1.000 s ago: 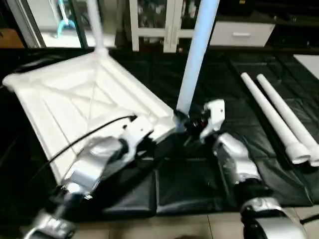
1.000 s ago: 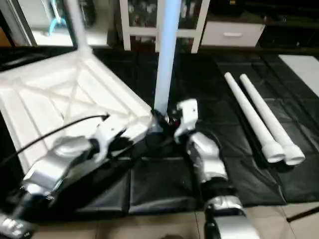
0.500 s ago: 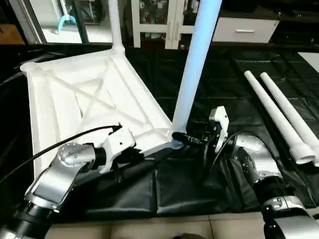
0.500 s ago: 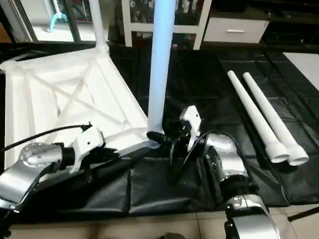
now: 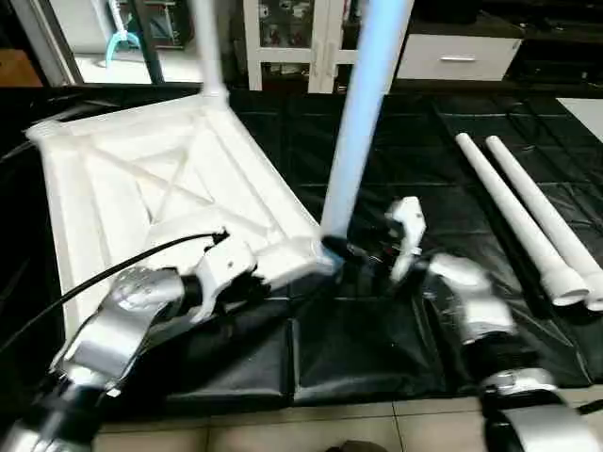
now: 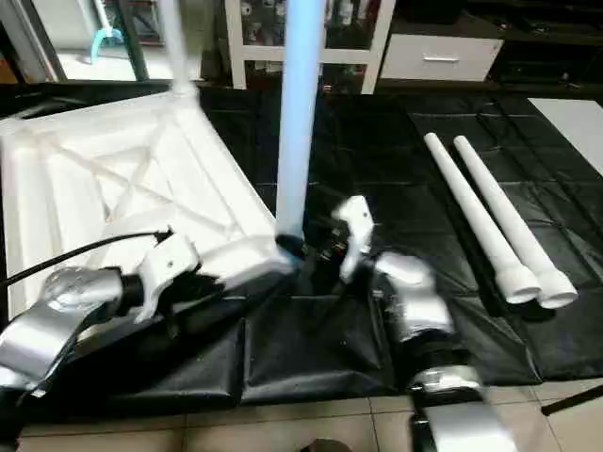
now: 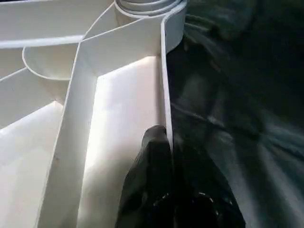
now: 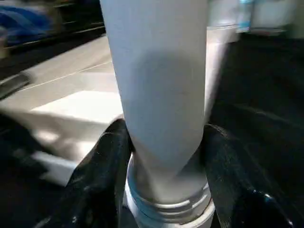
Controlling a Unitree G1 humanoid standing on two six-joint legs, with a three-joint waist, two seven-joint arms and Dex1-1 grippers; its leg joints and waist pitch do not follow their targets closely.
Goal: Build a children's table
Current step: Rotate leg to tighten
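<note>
**Op:** Table top (image 5: 160, 188) lies underside up on the black mat (image 5: 377, 339), diagonal ribs showing. One leg (image 5: 205, 47) stands in the far corner socket. A second leg (image 5: 358, 122) stands upright at the near corner socket (image 7: 147, 7), just at the top's edge. Two spare legs (image 5: 528, 221) lie side by side on the mat to my right, well apart from the top.

**Obs:** Gripper states?

**Op:** Right gripper (image 8: 161, 175) is clamped on the second leg just above its threaded collar, one black finger on each side of the tube. Left gripper (image 7: 164, 156) pinches the top's thin rim wall near that same corner, one finger inside, one outside.

**Obs:** Handling notes?

**Op:** My judgement: hollow plastic throughout, so light. The leg is stiff but smooth and tapered, so I expect it to slip or twist between the fingers if I push hard. A low hold beside the collar seems right, since the long tube above would lever badly from a higher grip. The top is broad and light; it would likely skate on the mat without the rim hold. The rim wall is thin and may flex, so I favour gripping near the corner, where the ribs meet.
</note>
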